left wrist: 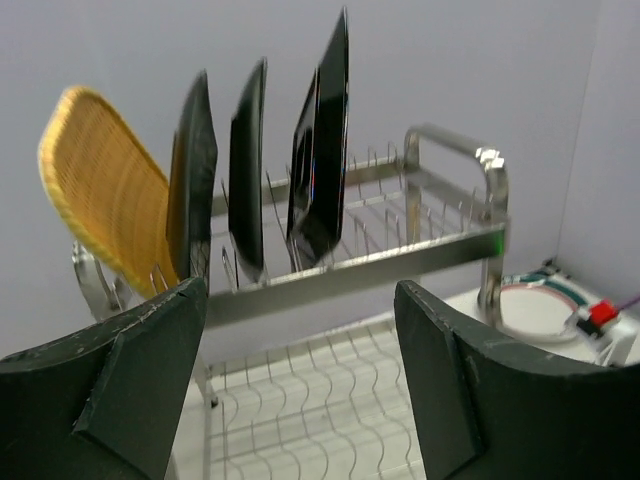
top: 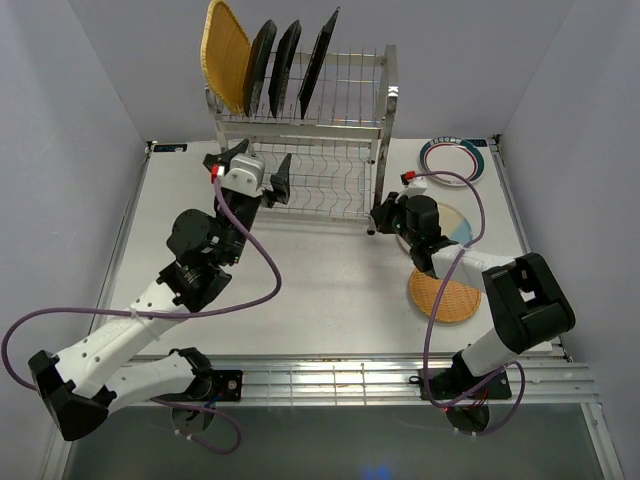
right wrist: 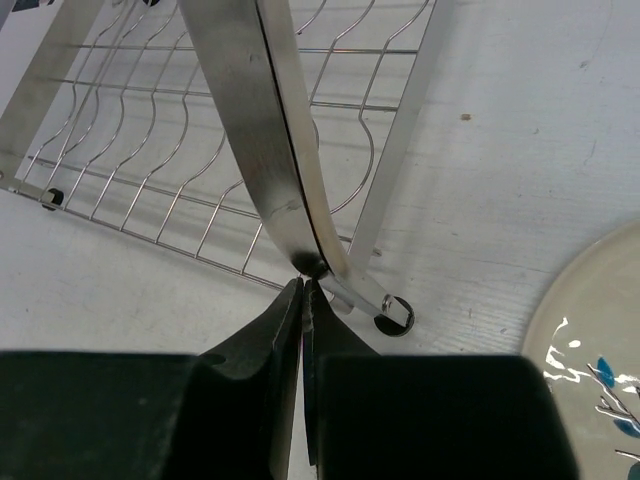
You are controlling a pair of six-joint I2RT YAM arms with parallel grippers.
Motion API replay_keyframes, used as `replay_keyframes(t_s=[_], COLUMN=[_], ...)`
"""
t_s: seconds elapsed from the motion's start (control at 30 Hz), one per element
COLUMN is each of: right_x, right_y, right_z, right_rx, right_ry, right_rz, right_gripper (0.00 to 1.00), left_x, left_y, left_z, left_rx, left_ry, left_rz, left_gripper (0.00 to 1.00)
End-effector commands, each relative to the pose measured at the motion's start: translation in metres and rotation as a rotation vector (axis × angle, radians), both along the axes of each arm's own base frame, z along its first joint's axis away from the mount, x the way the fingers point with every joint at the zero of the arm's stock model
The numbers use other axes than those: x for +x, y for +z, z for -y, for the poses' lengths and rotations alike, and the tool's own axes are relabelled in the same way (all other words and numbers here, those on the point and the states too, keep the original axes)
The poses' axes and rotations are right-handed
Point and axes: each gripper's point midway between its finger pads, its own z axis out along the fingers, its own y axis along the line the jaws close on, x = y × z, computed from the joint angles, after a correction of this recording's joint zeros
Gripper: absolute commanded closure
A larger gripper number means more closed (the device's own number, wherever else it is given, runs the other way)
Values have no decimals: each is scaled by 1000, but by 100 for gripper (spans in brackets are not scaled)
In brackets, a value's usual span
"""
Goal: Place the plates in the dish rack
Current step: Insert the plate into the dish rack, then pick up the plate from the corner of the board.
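Observation:
The dish rack (top: 330, 122) stands at the back of the table. Its upper tier holds a woven orange plate (top: 224, 52) and three black plates (top: 288, 55) on edge; the left wrist view shows them too, the woven plate (left wrist: 100, 200) leftmost beside the black plates (left wrist: 325, 150). My left gripper (top: 265, 155) is open in front of the lower tier, nothing between its fingers (left wrist: 150, 370). My right gripper (top: 380, 218) is shut and empty, its fingertips (right wrist: 303, 290) against the foot of the rack's right front post (right wrist: 255, 130). On the table lie a teal-rimmed plate (top: 453, 158), a cream-blue plate (top: 458, 225) and a woven plate (top: 445, 297).
The rack's lower wire shelf (left wrist: 330, 400) lies below my left gripper. The right arm's forearm (top: 435, 383) and purple cable (top: 470, 200) pass over the plates on the table. Grey walls close in the back and both sides.

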Motion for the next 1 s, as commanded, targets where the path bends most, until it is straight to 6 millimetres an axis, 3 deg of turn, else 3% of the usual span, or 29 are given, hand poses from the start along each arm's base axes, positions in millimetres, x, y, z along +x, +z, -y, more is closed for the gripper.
replay_keyframes(t_s=[0.0, 0.13, 0.23, 0.53, 0.57, 0.63, 0.67, 0.73, 0.77, 0.9, 0.97], right_x=[34, 37, 30, -5, -11, -20, -27, -37, -51, -64, -74], right_y=[52, 53, 57, 90, 83, 90, 80, 81, 71, 63, 62], right_z=[15, 17, 12, 12, 12, 16, 18, 22, 25, 32, 39], right_rx=[59, 68, 80, 135, 133, 151, 149, 160, 152, 140, 139], right_ry=[-81, -50, -10, 51, 55, 53, 51, 46, 52, 44, 26], right_rz=[151, 152, 159, 203, 179, 187, 161, 160, 127, 97, 101], right_gripper=[92, 92, 91, 84, 83, 80, 80, 77, 73, 70, 61], left_x=[10, 34, 38, 53, 55, 57, 58, 57, 56, 52, 50], left_y=[-20, -46, -60, -134, -137, -147, -152, -160, -163, -173, -183], left_z=[-2, -20, -27, -2, 0, 2, 3, 6, 6, 11, 19], left_rx=[-2, -38, -86, -36, -37, -34, -31, -32, -45, -45, -32], left_ry=[4, 55, 46, -27, -29, -31, -34, -51, -57, -97, -136], left_rz=[-3, -65, -85, -211, -215, -231, -241, -251, -246, -254, -270], left_gripper=[14, 14, 14, 13, 12, 12, 12, 12, 12, 12, 12])
